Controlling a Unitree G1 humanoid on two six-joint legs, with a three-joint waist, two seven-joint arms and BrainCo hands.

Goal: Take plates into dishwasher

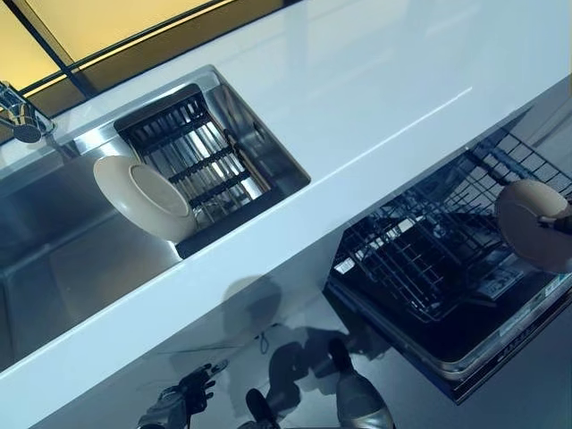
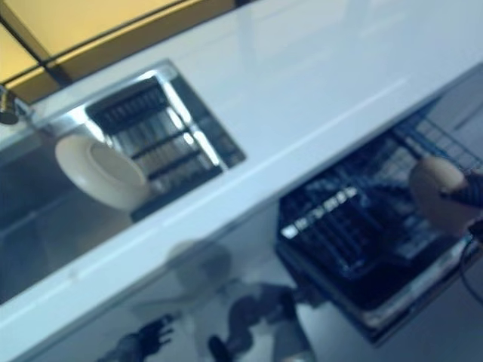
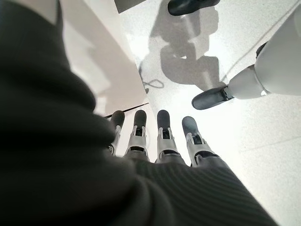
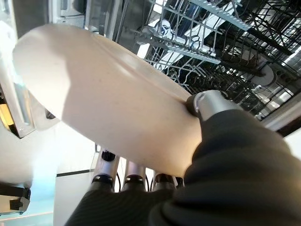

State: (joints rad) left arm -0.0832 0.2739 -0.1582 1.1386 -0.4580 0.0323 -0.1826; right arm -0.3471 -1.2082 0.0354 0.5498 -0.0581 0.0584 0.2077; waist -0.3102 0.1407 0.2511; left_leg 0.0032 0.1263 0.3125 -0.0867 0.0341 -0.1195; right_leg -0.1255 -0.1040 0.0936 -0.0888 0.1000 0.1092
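Down by the floor, nearest of all, the left hand (image 1: pixel 183 399) hangs idle below the counter's front edge, its fingers (image 3: pixel 164 133) straight and relaxed, holding nothing.

Over on the other side the right hand (image 4: pixel 207 106) has a cream plate (image 4: pixel 108 99) pinched at its rim, thumb on one face and fingers (image 4: pixel 134 181) curled under the other. That plate (image 1: pixel 534 223) hangs tilted above the pulled-out lower rack (image 1: pixel 429 255) of the dishwasher (image 1: pixel 487 344), near the rack's far right corner, and does not look to be touching the wires. So the step in hand, as I judge it, is carrying this plate to the rack; it is not yet set down.

The next move seems to call for turning the plate on edge and lowering it between two rows of tines, then letting go only once it stands on its own. A slot near the rack's right side looks free, though I cannot tell exactly which.

A second plate (image 1: pixel 143 198) leans against the black drying rack (image 1: pixel 192 161) at the sink's (image 1: pixel 54 259) right end, waiting its turn. A tap (image 1: pixel 20 114) shows at the sink's far left corner. The white counter (image 1: pixel 375 98) overhangs the dishwasher's rear, so it could catch the plate if the hand lifts too high.
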